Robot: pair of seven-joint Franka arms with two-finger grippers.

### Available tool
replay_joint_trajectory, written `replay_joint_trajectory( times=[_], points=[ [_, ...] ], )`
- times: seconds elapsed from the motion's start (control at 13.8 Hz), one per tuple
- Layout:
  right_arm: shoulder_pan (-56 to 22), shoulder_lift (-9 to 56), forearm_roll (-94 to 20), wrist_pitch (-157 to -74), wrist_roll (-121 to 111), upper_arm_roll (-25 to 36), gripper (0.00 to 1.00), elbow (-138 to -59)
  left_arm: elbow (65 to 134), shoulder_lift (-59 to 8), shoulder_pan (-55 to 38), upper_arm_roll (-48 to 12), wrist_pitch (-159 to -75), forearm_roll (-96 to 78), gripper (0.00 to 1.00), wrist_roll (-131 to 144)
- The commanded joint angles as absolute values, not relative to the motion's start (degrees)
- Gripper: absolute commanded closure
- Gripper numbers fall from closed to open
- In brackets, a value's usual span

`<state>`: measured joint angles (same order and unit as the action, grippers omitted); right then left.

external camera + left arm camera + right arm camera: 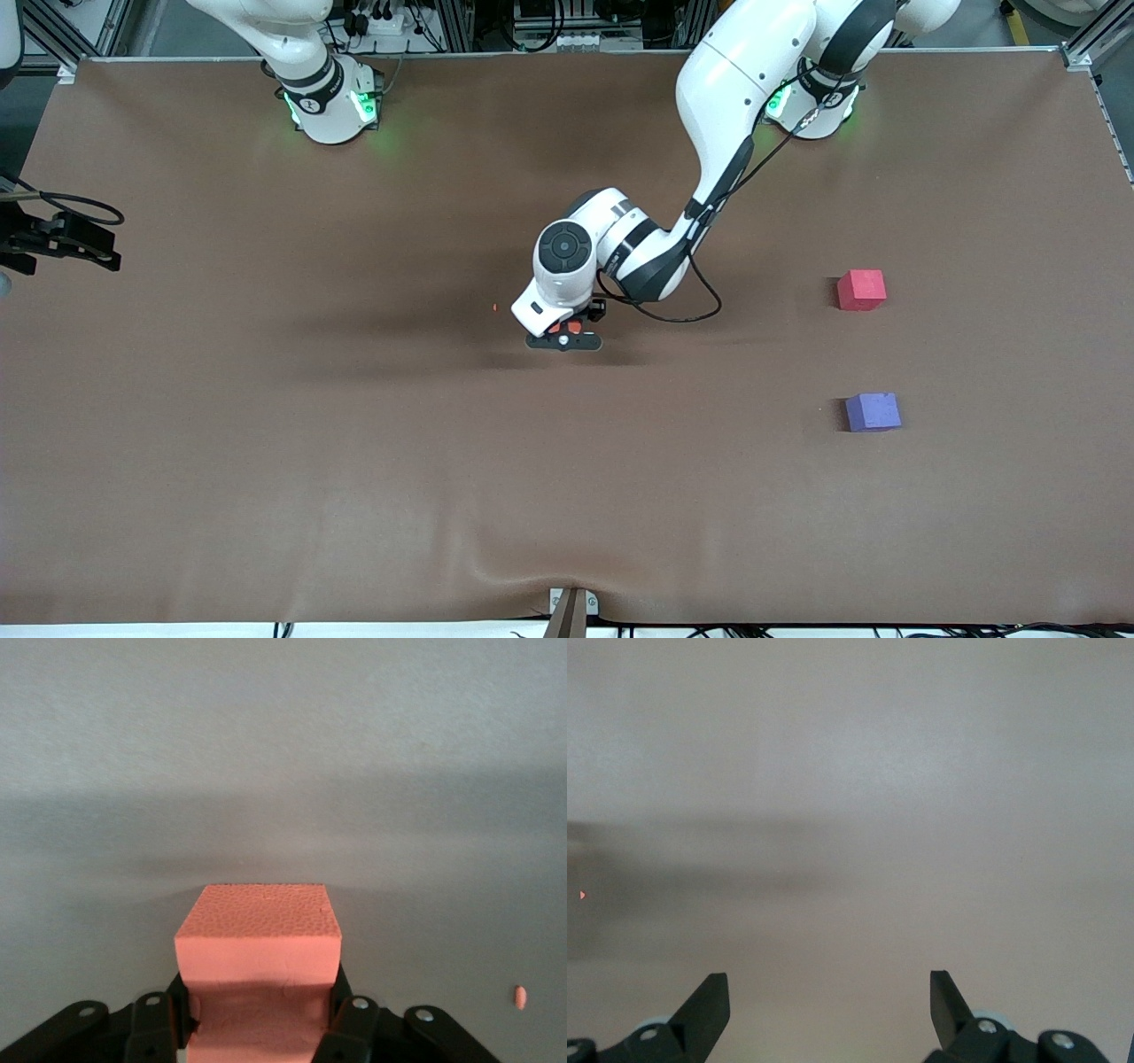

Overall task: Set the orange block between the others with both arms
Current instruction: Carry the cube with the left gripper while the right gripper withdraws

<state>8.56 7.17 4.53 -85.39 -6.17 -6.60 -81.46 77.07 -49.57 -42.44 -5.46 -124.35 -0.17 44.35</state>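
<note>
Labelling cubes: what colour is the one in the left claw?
Orange block, best seen in the left wrist view.

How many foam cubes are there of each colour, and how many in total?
Orange block: 1, held in the left end effector
Pinkish-red cube: 1
Purple cube: 1
Total: 3 cubes

My front camera looks down on the whole bench (266,425), facing the arms; both wrist cameras hang over its brown surface.
</note>
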Motion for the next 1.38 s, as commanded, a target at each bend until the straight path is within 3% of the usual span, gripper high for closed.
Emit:
replay_joint_trajectory(
  times=[0.0,0.29,0.65,0.94,1.3],
  points=[
    [6.5,7.6,4.8,-84.6,-6.5,-6.0,0.00,-79.5,76.7,-45.4,-40.4,-3.8,-117.5,1.3,1.00,45.8],
    [4.0,7.6,4.6,-84.4,-6.3,-3.5,0.00,-79.4,78.2,-36.6,-32.9,-3.9,-107.3,1.4,1.00,44.7],
    [2.2,7.3,0.4,-81.3,-6.9,2.9,0.00,-79.5,91.6,-24.9,-14.9,-7.1,-107.7,1.1,1.00,26.3],
    [1.4,6.2,-1.9,-81.4,-7.1,5.7,0.00,-80.0,98.8,-23.8,-2.0,-7.4,-112.2,1.3,0.97,14.5],
    [1.3,2.4,-1.5,-81.5,-7.2,5.5,0.00,-83.2,106.9,-23.5,1.9,-7.2,-120.4,4.3,1.00,7.0]
  ],
)
